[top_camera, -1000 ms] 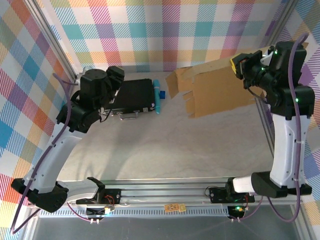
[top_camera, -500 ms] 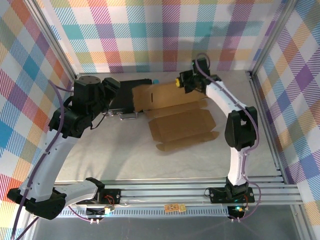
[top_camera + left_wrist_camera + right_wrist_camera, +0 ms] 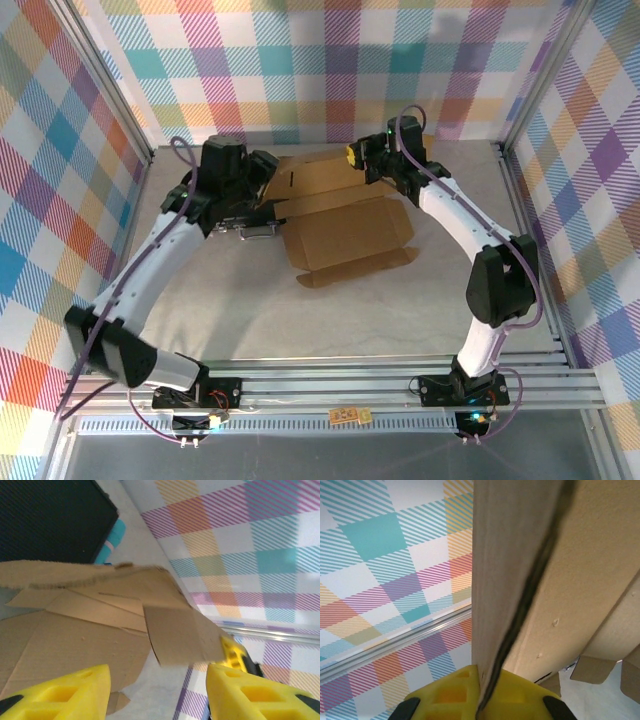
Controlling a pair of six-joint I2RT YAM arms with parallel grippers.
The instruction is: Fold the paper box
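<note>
Right tool clamps far edge of paper box; left tool gapes.

A black case lies just beside a teal object, near the plaid wall.

My overhead camera sits above and behind the arm bases. It looks down and forward over the pale table to the checked back wall, from far enough off to take in both arms. The left wrist camera rides low and close, rolled sideways. It peers between the yellow fingertips of the left gripper across the brown corrugated cardboard sheet toward that wall. The right wrist camera is nearer yet, almost against the sheet's edge, just above the right gripper. All three views share the cardboard. Overhead and left wrist also share the right gripper's yellow finger.
</note>
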